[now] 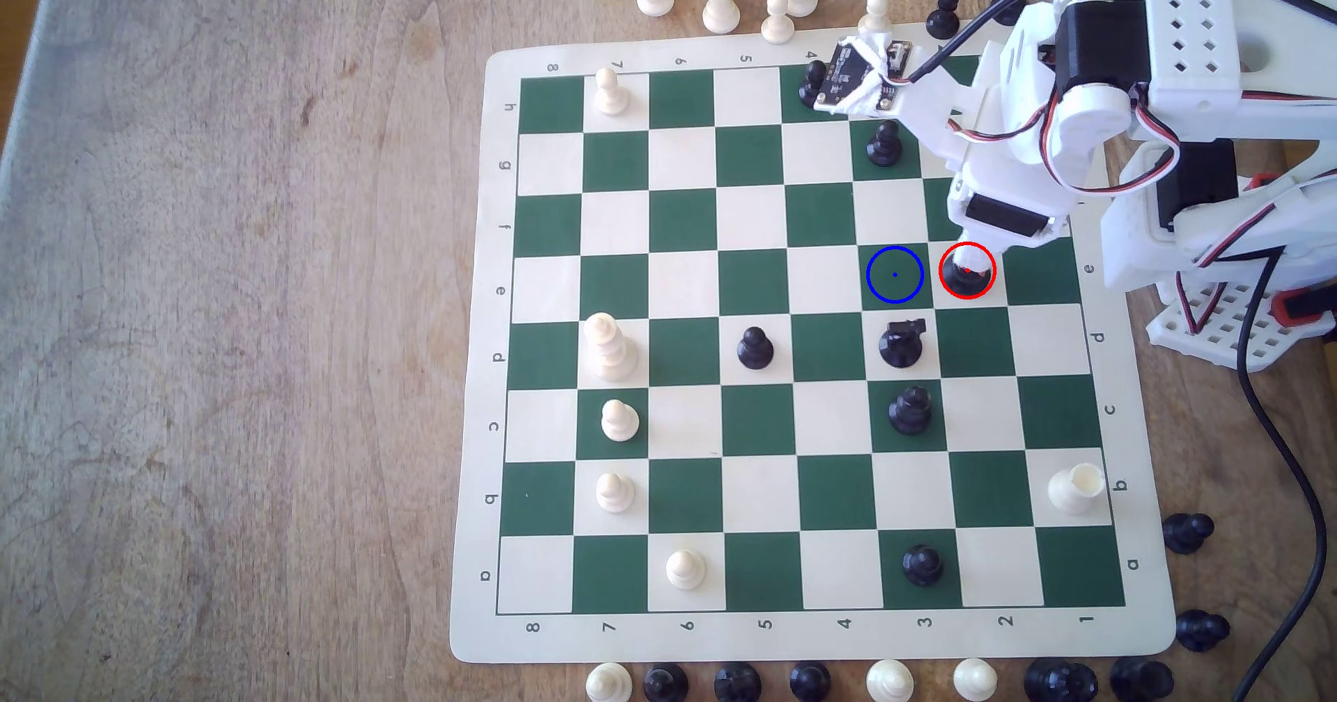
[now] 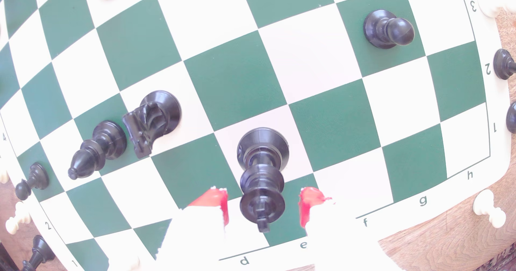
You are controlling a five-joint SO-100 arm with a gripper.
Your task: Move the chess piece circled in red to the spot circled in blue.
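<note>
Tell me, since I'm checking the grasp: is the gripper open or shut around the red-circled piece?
Open. In the wrist view the gripper has its red-tipped fingers either side of the chess piece, with board visible in both gaps.

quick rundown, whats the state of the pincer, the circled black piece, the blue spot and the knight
pincer: open, a finger on either side of the chess piece's top, gaps both sides
chess piece: upright on its red-ringed cream square, not lifted
spot: dark green square, unoccupied
knight: upright on a cream square
</note>
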